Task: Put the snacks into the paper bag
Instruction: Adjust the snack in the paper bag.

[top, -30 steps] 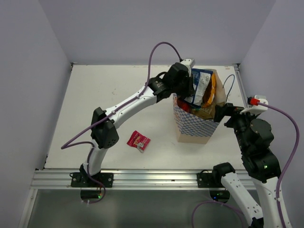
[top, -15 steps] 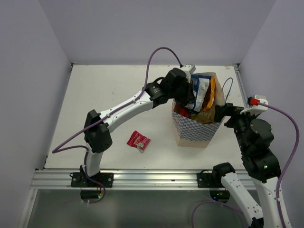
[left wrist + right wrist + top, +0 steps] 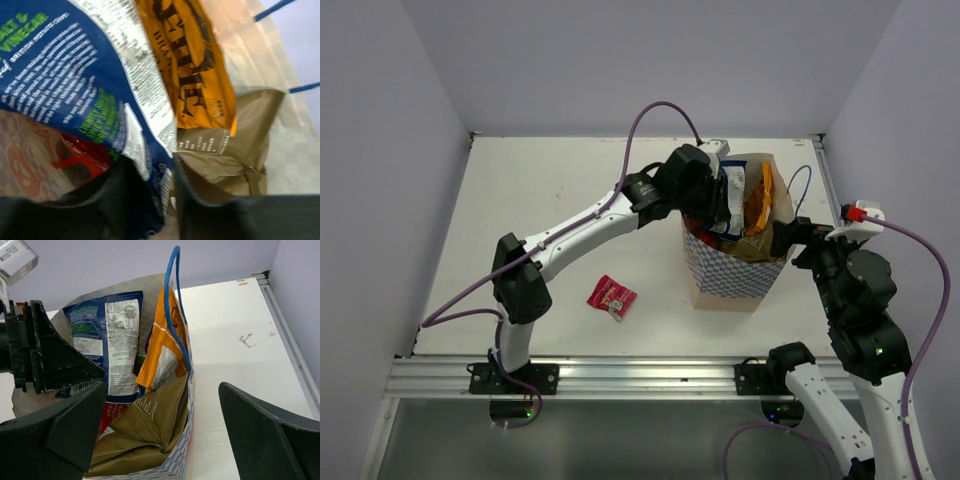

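Note:
The paper bag [image 3: 730, 275] stands at the table's right with several snacks in it: a dark blue packet [image 3: 75, 85], an orange packet [image 3: 190, 65], a brown packet [image 3: 150, 425] and a red one [image 3: 82, 155]. My left gripper [image 3: 710, 205] reaches into the bag's mouth. Its jaws [image 3: 157, 175] stand slightly apart, the blue packet's bottom edge lying loose between them. My right gripper [image 3: 161, 390] is wide open at the bag's right side, its fingers [image 3: 270, 435] straddling the patterned wall [image 3: 185, 460]. A small red packet [image 3: 611, 296] lies on the table left of the bag.
The bag's blue cord handle [image 3: 172, 300] arches up over the orange packet. The back wall and the table's right rail [image 3: 825, 175] run close to the bag. My left arm [image 3: 580, 225] stretches diagonally across the table above the small red packet.
My left gripper has moved a little sideways in the bag's mouth and its jaws have parted. The right arm and the small red packet have not moved.

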`<state>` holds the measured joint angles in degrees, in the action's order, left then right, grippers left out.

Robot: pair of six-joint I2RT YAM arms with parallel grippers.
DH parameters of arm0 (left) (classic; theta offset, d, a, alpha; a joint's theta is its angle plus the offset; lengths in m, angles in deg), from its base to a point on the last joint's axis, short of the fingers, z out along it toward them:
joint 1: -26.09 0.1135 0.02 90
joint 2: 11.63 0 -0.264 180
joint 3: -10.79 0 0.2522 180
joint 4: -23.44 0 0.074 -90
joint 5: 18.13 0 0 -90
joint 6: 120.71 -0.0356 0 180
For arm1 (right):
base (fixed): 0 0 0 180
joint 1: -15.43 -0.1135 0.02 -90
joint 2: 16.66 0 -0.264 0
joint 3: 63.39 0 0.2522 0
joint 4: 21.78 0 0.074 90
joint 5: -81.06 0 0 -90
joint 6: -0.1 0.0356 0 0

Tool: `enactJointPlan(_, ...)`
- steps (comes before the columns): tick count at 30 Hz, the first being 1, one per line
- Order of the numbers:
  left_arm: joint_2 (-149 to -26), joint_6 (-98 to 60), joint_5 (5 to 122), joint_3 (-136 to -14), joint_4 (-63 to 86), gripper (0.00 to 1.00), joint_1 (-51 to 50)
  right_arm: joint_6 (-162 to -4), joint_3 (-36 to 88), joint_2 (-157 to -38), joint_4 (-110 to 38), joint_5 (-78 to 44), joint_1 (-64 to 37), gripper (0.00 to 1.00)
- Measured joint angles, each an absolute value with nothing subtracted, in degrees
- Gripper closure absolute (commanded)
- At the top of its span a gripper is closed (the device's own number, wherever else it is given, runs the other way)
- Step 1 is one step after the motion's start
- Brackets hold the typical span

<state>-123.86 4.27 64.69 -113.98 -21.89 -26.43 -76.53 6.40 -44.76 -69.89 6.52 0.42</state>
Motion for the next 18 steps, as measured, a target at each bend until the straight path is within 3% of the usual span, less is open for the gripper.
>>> enactJointPlan(1, -124.1, 4.2, 65.0, -114.0, -22.2, 0.44, -26.4, -76.5, 6.4, -44.8, -69.9, 6.5, 0.4, 0.01)
enactJointPlan(4, -124.3, 3.3, 66.5, -113.8, -23.0, 0.25, -26.4, -76.5, 6.4, -44.8, -70.0, 6.5, 0.4, 0.02)
enactJointPlan(6, -124.2, 2.4, 67.5, -113.7, -22.7, 0.18, -26.5, -76.5, 6.4, -44.8, -70.2, 6.5, 0.4, 0.01)
enactJointPlan(12, -118.6, -3.3, 73.0, -111.1, -19.6, 0.16, -26.7, -76.6, 6.5, -44.8, -70.4, 6.5, 0.4, 0.02)
enactJointPlan(18, -109.1, -8.2, 77.7, -107.0, -12.1, 0.3, -26.6, -76.5, 6.5, -45.0, -70.4, 6.5, 0.4, 0.02)
